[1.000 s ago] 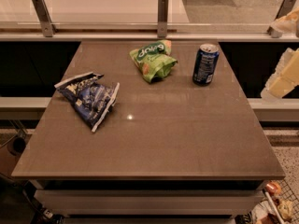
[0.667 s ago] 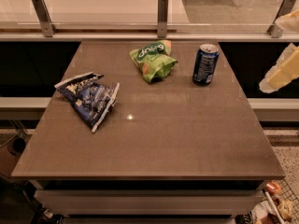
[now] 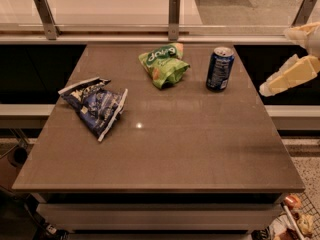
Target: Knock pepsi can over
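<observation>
The pepsi can (image 3: 220, 68) is dark blue with a silver top and stands upright at the back right of the brown table (image 3: 165, 154). My gripper (image 3: 276, 60) comes in from the right edge, off the table's right side and level with the can. Its two cream fingers (image 3: 292, 74) are spread apart with nothing between them. The lower fingertip is a short gap to the right of the can and does not touch it.
A green snack bag (image 3: 163, 64) lies left of the can. A blue-and-white chip bag (image 3: 95, 104) lies at the table's left. A rail with metal posts (image 3: 174, 9) runs behind the table. Some items sit in a wire basket at the lower right (image 3: 295, 219).
My gripper has moved left and slightly down, closer to the can. The can and both bags have not moved.
</observation>
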Tool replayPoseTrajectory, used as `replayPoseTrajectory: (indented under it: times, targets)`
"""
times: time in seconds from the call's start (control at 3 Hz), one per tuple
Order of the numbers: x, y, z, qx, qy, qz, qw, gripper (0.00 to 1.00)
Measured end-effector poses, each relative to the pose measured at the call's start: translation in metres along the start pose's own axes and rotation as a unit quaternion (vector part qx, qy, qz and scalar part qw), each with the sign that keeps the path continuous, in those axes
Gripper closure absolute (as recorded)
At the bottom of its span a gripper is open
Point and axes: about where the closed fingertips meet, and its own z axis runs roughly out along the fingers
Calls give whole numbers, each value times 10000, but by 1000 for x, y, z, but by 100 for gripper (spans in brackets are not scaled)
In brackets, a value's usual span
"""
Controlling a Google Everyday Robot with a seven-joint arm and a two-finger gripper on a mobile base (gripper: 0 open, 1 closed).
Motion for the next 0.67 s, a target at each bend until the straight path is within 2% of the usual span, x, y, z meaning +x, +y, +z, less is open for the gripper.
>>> replayPoseTrajectory:
  times: [0.33, 0.67]
  targets:
    - [8, -12, 22, 59, -505, 184, 9985, 0]
    - [16, -25, 44, 63, -915, 345, 9952, 0]
